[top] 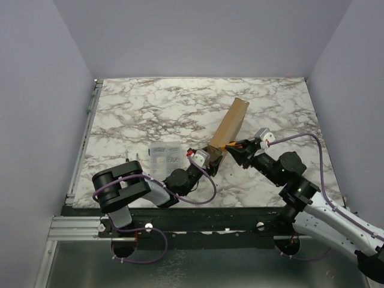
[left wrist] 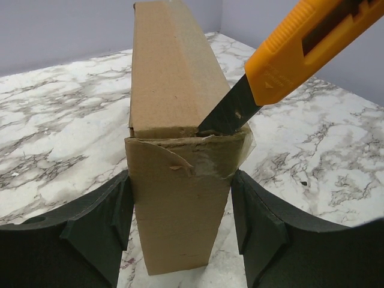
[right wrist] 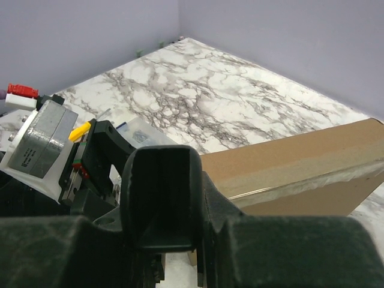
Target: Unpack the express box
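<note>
The express box is a flat brown cardboard mailer standing on its long edge, running from mid-table toward the near side. My left gripper is shut on its near end; in the left wrist view the fingers press both faces of the box. My right gripper is shut on an orange utility knife. The knife's blade is stuck into the taped seam at the box's near end. The right wrist view shows the box's side beyond my dark fingers; the knife is hidden there.
A small clear organizer case lies on the marble table just left of my left gripper, and also shows in the right wrist view. Pale lavender walls enclose the table on three sides. The two arms are close together at the box's near end.
</note>
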Controlling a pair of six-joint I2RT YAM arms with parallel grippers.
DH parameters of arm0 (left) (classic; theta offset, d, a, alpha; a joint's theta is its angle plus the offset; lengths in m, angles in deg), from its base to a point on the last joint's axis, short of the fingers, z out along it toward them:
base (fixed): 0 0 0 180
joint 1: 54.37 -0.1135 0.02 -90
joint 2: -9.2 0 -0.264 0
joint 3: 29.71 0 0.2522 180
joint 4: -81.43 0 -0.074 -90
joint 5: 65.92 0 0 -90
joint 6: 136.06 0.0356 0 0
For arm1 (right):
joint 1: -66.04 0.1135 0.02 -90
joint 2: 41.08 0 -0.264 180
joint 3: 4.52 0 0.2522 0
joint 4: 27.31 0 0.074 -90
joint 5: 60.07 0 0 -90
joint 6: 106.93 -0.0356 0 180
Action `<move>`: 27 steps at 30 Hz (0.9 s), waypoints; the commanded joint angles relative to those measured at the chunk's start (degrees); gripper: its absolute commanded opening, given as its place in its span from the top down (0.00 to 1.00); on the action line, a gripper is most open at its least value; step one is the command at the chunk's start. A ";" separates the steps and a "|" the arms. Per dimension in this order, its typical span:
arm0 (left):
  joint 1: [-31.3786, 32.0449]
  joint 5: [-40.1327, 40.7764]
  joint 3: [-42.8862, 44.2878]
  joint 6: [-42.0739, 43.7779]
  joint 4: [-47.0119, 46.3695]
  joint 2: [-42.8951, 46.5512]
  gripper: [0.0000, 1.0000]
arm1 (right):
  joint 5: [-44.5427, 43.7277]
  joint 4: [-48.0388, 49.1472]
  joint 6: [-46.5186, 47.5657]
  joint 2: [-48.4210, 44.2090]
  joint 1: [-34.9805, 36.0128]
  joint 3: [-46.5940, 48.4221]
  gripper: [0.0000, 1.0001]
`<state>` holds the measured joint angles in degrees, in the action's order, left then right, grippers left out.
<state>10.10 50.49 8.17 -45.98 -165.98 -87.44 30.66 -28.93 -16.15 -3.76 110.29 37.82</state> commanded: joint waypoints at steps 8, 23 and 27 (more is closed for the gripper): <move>-0.57 2.58 -2.23 0.12 2.77 0.26 0.80 | -3.81 -3.31 4.22 -3.06 -0.44 -0.54 1.00; -0.57 1.98 -2.90 0.11 2.68 1.34 0.81 | -5.26 -3.10 2.18 -6.53 -0.46 -4.76 1.00; -0.56 1.78 -3.19 0.17 2.72 1.59 0.81 | -4.51 -2.03 1.38 -5.70 -0.45 -5.52 0.99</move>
<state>10.19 49.64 7.01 -46.20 -165.98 -86.48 30.86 -28.63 -16.22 -10.38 110.36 33.88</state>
